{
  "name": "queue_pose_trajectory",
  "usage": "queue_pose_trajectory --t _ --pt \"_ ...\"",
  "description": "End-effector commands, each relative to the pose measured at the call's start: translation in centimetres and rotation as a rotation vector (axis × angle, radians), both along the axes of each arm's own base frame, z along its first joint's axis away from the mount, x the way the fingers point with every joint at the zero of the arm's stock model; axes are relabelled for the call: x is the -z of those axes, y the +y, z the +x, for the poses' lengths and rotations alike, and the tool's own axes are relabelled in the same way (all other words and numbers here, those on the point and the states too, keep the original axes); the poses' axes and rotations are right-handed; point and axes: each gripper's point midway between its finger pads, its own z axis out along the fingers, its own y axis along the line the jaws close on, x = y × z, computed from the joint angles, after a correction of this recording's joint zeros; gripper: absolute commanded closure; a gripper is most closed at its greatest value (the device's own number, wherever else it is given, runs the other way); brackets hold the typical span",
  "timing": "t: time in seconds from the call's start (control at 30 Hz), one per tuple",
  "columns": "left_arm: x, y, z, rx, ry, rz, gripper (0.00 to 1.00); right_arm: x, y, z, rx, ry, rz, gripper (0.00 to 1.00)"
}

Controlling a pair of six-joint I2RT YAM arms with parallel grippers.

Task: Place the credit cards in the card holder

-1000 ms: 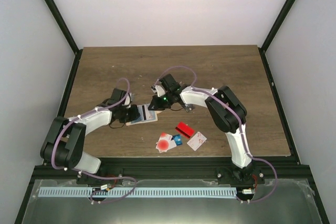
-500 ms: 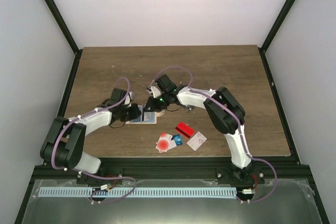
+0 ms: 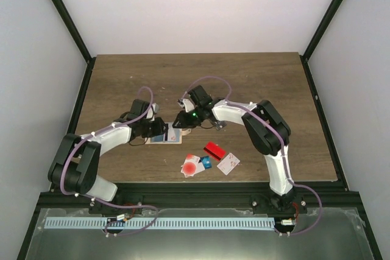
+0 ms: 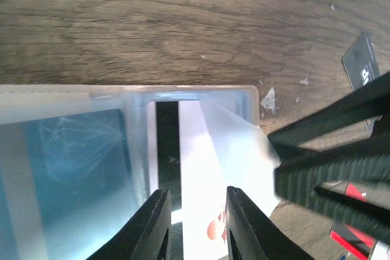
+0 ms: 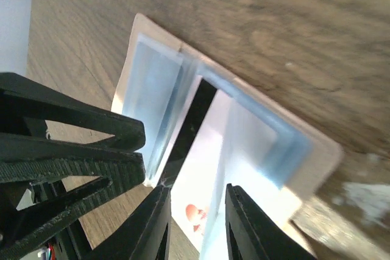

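The brown wooden tabletop (image 3: 256, 83) carries everything. The two arms reach in from the near edge and meet left of the middle, above the card holder (image 3: 170, 139). The left claw (image 4: 196, 192) hangs low over the holder with its fingers only a little apart, and nothing is between them. The right claw (image 5: 196, 190) comes from the opposite side, close to the left one. It is also narrow and holds nothing. The card holder lies flat on the tabletop under both claws, and its pockets look pale blue and half clear. A white card with a black stripe (image 4: 195, 150) sits in the right-hand pocket, partly showing. Four more cards lie near the front edge, apart from the holder: a white card with a red dot (image 3: 191, 165), a small blue card (image 3: 206, 162) touching it, a red card (image 3: 214, 149) and a white card (image 3: 228, 163).
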Motion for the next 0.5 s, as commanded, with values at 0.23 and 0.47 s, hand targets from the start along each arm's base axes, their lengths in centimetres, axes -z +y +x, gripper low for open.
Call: queue_pose_trajectory --t 0.23,0.47 --pt "-0.9 -3.4 1.7 0.077 -0.034 0.075 0.61 -3.1 -2.7 1.8 0.057 -0.05 0.071 0.73" --pt "-0.2 -3.2 1.9 0.038 -0.015 0.258 0.53 -3.2 -4.7 2.5 0.096 -0.069 0.063 0.72"
